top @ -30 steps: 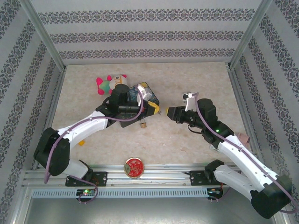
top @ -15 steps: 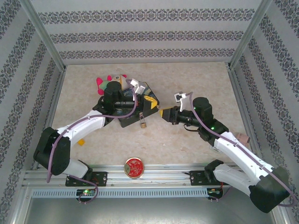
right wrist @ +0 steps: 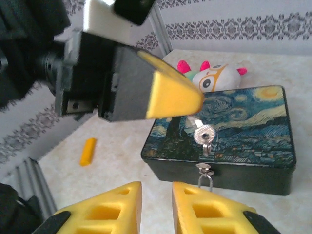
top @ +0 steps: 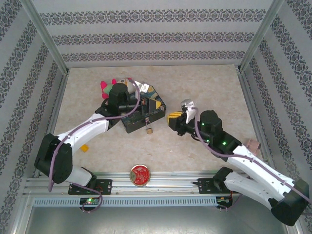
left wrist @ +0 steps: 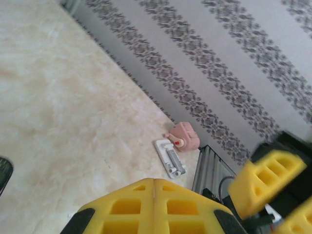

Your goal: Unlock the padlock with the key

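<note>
The tiny brass padlock [top: 149, 128] hangs from the hasp on the front of a black painted box [top: 141, 116]. In the right wrist view only its silvery shackle [right wrist: 205, 180] shows above my right finger. My left gripper [top: 155, 103] is over the box lid, shut on the key [right wrist: 202, 132], whose silver head hangs below the yellow fingertips [right wrist: 170, 96]. In the left wrist view the left gripper [left wrist: 154, 190] has its pads pressed together. My right gripper [top: 173, 118] is just right of the box, facing the padlock. The right gripper [right wrist: 157, 204] has a narrow gap with nothing in it.
A plush toy [top: 115, 87] lies behind the box. A round red tin [top: 140, 174] sits at the near edge, and a small orange block [top: 85, 147] at the left. A pink object [left wrist: 183, 138] and a white one [left wrist: 169, 157] lie by the right wall.
My left gripper has moved back and up over the box lid with the key. My right gripper has rolled at the wrist, shifted slightly left, and its jaws have narrowed.
</note>
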Robot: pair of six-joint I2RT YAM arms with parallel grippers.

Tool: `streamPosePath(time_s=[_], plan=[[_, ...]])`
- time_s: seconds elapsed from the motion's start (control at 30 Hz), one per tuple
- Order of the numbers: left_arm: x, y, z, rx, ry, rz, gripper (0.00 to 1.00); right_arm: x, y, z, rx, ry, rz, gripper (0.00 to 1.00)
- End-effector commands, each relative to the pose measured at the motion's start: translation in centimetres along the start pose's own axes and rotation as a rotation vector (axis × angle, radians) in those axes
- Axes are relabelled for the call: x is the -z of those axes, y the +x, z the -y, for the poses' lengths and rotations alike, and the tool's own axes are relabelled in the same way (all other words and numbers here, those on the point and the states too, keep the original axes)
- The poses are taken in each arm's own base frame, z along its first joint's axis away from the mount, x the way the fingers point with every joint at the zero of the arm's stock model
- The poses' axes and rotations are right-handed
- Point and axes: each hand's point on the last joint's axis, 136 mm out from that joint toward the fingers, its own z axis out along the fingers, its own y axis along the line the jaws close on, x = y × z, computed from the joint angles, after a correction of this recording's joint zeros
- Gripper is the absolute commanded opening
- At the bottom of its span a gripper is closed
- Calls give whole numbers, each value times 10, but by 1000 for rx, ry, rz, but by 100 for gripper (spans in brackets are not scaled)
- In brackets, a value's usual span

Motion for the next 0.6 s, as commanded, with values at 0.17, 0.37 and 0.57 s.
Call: streamPosePath(time_s=[0.17, 0.37, 0.57], plan=[[25, -1, -5, 263, -189, -45, 0, -21, 2, 5, 421, 169, 47, 25], [36, 4, -2, 286, -237, -78, 0, -36, 4, 0, 569, 187, 78, 36], [39, 7, 2, 295, -240, -97, 0, -46, -1, 2, 639, 222, 96, 37]])
